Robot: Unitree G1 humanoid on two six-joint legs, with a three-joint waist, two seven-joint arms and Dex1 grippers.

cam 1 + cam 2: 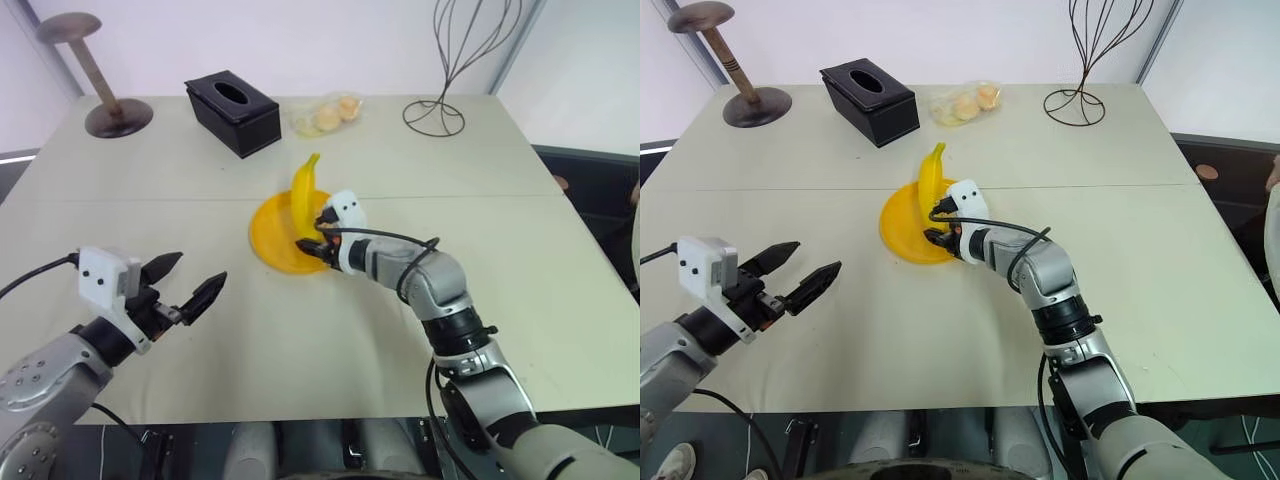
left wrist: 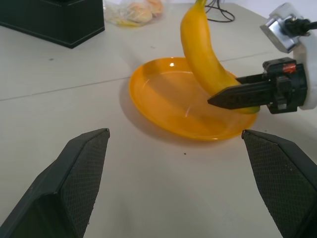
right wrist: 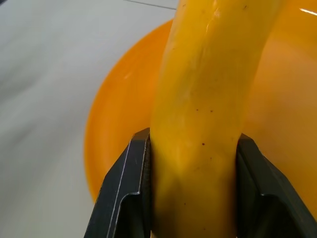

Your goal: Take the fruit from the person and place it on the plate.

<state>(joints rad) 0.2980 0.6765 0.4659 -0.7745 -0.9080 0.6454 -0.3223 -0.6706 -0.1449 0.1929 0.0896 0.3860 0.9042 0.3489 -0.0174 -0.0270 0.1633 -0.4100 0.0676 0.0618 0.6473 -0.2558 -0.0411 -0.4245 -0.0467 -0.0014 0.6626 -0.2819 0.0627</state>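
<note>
A: Right wrist view has the right gripper (image 3: 190, 188) pinching the banana (image 3: 208, 99), one black finger pressed on each side of its lower part. Why hold it there?

B: I'd say so the long curve can be lowered into the plate (image 1: 272, 232) end first. From the head views, the lower end sits over the plate, just right of its middle, and the rest leans up and away toward the far edge of the desk (image 1: 480, 300), stem tip highest. It looks low enough to be touching or nearly so; I cannot tell which.

A: And the plate itself?

B: Near the middle of the desk. Releasing now, the banana would likely tip flat across it.

A: The left gripper (image 1: 190, 282)?

B: Spread wide, holding nothing, hovering over the near-left part of the desk, pointed toward the plate. Probably just kept clear.

A: Anything crowding the spot?

B: No. The black box (image 1: 233, 112), bagged round fruits (image 1: 328, 114), wooden stand (image 1: 105, 90) and wire stand (image 1: 450, 70) all sit along the far edge, well apart.
</note>
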